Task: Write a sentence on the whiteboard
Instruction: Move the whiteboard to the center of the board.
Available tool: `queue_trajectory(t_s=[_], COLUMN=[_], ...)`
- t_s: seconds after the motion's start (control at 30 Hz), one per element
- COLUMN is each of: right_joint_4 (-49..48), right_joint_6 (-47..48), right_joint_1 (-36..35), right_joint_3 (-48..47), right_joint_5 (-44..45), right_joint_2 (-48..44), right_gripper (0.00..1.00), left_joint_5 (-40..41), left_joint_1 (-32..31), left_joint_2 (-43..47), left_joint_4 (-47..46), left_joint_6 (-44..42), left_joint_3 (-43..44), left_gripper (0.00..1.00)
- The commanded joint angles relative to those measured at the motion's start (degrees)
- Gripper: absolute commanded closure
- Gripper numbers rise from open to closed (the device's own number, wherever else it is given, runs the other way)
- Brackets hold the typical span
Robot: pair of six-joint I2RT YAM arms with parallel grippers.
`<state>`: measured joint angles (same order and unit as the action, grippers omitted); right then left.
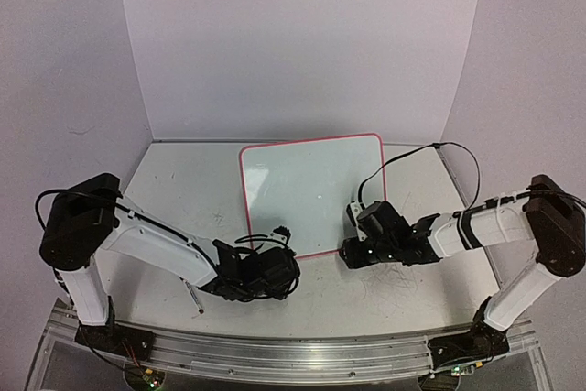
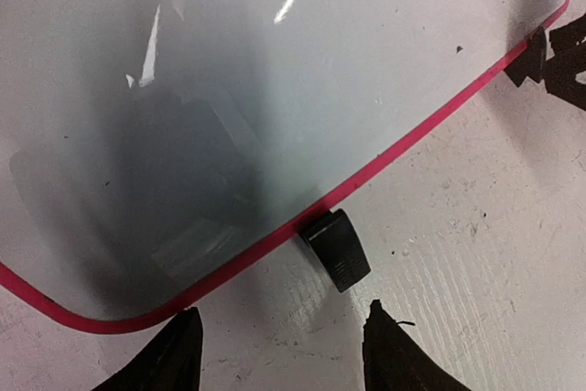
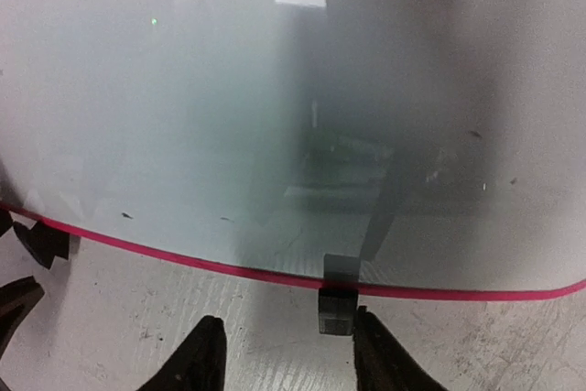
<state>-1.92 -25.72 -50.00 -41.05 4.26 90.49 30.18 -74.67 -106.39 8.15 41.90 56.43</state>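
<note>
Pink-rimmed whiteboard (image 1: 311, 191) on worktop (image 1: 183, 191); your left pincer (image 2: 279, 341), right pincer (image 3: 286, 341) at its near edge, both parted, gripping nothing.

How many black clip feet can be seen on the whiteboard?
2. One foot sits on the whiteboard's near edge ahead of the left gripper; the other foot ahead of the right gripper. Others may be hidden.

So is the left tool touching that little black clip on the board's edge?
Apart. The left wrist view shows bare table between the black clip on the whiteboard rim and the fingertips of the open left tool.
</note>
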Motion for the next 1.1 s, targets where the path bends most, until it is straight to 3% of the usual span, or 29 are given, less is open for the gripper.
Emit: queue_trajectory(t_s=[0.0, 0.3, 0.63, 0.83, 0.97, 1.07], right_joint_4=[1.83, 3.0, 2.36, 2.36, 1.49, -0.64], right_joint_6=[-4.59, -7.96, -12.15, -14.96, -14.82, -13.66], right_joint_1=[-2.14, -3.62, -5.37, -6.12, -6.9, -7.04], right_joint_3=[-2.03, -4.32, -3.03, 0.4, 1.64, 2.7], right_joint_5=[8.0, 13.94, 20.66, 22.39, 21.69, 20.25], right_joint_2=[1.42, 4.25, 3.11, 0.6, -0.23, -0.78], right_gripper=[0.62, 0.65, 0.92, 1.0, 0.99, 0.86], left_joint_5=[-0.14, 0.13, 1.76, 2.58, 2.86, 2.69], left_joint_1=[0.31, 0.2, 0.25, 0.24, 0.23, 0.26], left_joint_2=[4.96, 10.76, 15.7, 17.79, 18.29, 18.63], left_joint_4=[-3.19, -5.84, -6.91, -7.28, -7.39, -7.42], left_joint_6=[0.05, 0.82, 1.87, 1.57, 1.22, 1.05], left_joint_3=[-1.67, -6.5, -10.08, -10.97, -11.06, -11.22], left_gripper=[0.38, 0.3, 0.28, 0.27, 0.27, 0.27])
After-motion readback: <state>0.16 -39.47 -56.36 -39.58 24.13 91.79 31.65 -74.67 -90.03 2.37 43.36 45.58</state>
